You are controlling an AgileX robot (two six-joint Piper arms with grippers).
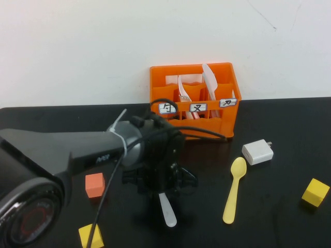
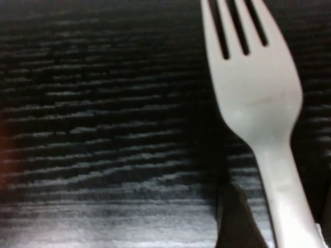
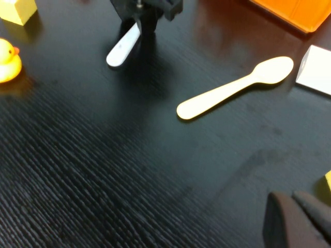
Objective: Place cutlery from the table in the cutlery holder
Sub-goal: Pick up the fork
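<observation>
The whitish-grey fork (image 2: 258, 98) lies low on the black table (image 1: 289, 227), its handle (image 1: 167, 211) sticking out toward me. My left gripper (image 1: 161, 182) is down over it, and its fingers (image 2: 235, 222) are still open on both sides of the handle. It also shows in the right wrist view (image 3: 145, 13) with the fork (image 3: 123, 47). The pale yellow spoon (image 1: 234, 190) lies to the right, also in the right wrist view (image 3: 232, 88). The orange cutlery holder (image 1: 227, 77) stands at the back by the wall. My right gripper (image 3: 299, 209) is shut and empty above the table, out of the high view.
White flat utensils (image 1: 209, 77) stand in the holder. A white plug block (image 1: 257, 152) lies right of the spoon's bowl. A yellow cube (image 1: 315, 192) is at the right, an orange cube (image 1: 94, 185) and a yellow cube (image 1: 90, 236) at the left, a yellow duck (image 3: 8, 62) nearby.
</observation>
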